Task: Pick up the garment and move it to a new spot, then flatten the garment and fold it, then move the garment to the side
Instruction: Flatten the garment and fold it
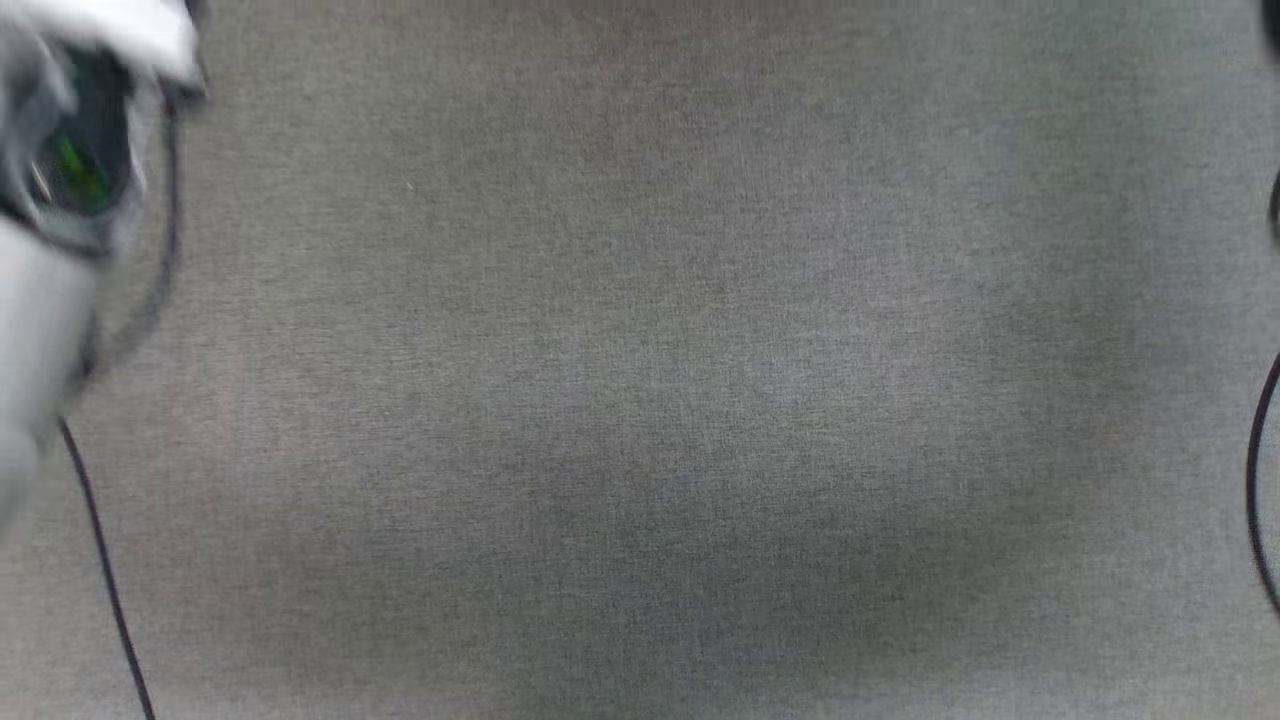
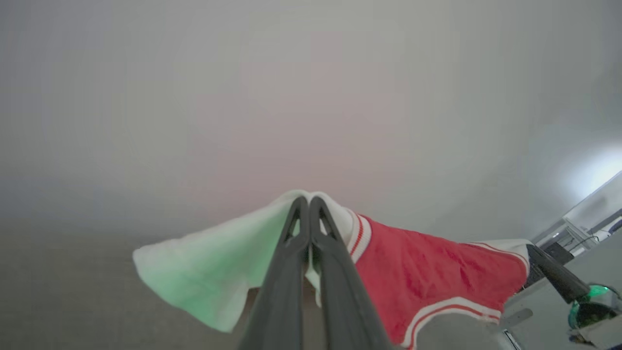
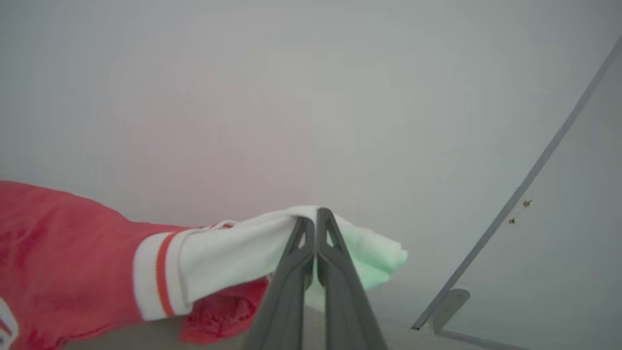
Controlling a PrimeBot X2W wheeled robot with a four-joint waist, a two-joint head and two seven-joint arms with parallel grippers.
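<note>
The garment (image 2: 427,272) is a red shirt with white sleeves and red-and-white striped trim, stretched in the air between my two grippers. My left gripper (image 2: 309,200) is shut on one white sleeve, which hangs to its left with a green tint. At the shirt's far end a dark finger of my other gripper (image 2: 554,274) holds the second sleeve. In the right wrist view my right gripper (image 3: 316,215) is shut on that white sleeve, and the garment (image 3: 63,257) runs off to the left. A blurred pale forearm (image 1: 50,280) sits at the head view's left edge.
A grey cloth-covered table (image 1: 640,400) spreads across the head view. Thin black cables lie at its left (image 1: 105,570) and right (image 1: 1258,480) edges. A grey rail with a bracket (image 3: 510,214) crosses the right wrist view. Some equipment (image 2: 563,238) stands at the far right of the left wrist view.
</note>
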